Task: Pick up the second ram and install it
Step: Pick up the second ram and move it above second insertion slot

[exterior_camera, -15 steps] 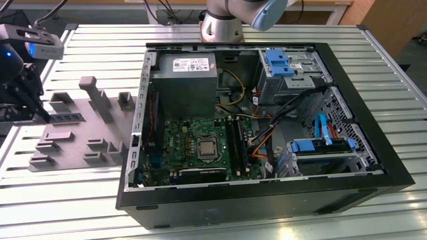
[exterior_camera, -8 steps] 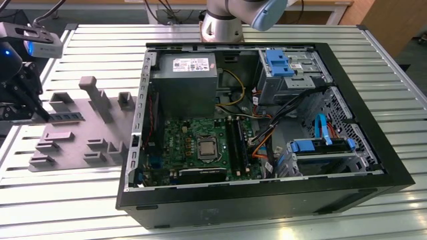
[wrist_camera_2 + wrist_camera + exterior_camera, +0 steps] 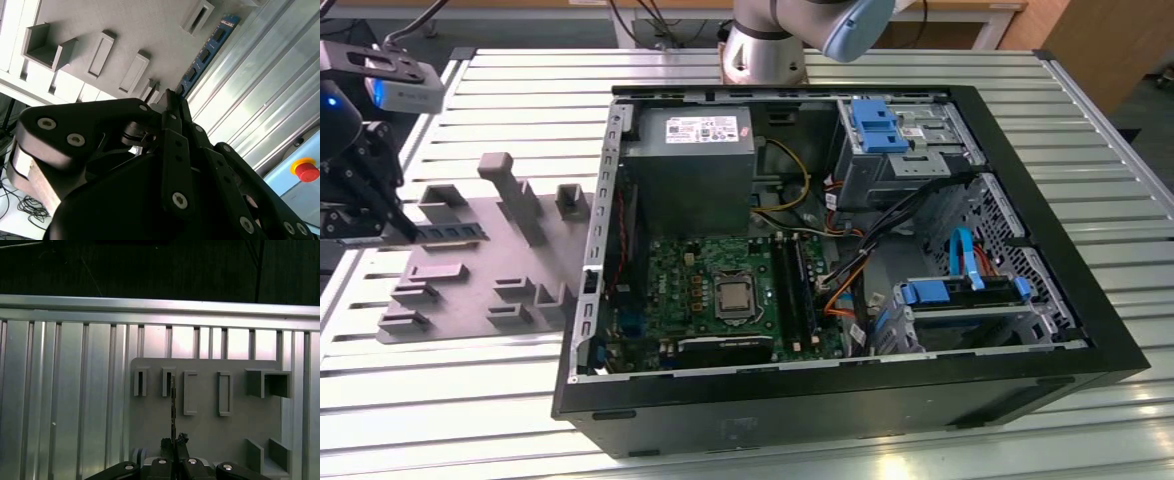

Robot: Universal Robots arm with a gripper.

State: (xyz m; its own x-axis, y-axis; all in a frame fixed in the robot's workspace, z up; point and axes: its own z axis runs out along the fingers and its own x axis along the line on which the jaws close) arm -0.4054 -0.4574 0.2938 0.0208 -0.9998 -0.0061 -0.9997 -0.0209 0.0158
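Observation:
The second ram (image 3: 454,232) is a thin blue-green stick standing on edge on the grey holder plate (image 3: 467,275), at the exterior view's left, outside the computer case. My gripper (image 3: 400,232) has come down at the stick's outer end. In the second wrist view the second ram (image 3: 205,52) runs away from my gripper (image 3: 172,98), whose fingers are drawn together on its near end. In the first wrist view the second ram (image 3: 173,405) appears edge-on, reaching from a holder slot (image 3: 167,382) to my gripper (image 3: 173,441), which is pinched on it.
The open computer case (image 3: 1067,300) lies at the table's centre, with black memory slots (image 3: 790,285) on its green motherboard. Tall grey blocks (image 3: 507,195) rise from the holder plate (image 3: 205,430). The arm's base (image 3: 767,45) stands behind the case. A red button (image 3: 306,170) sits beyond the table edge.

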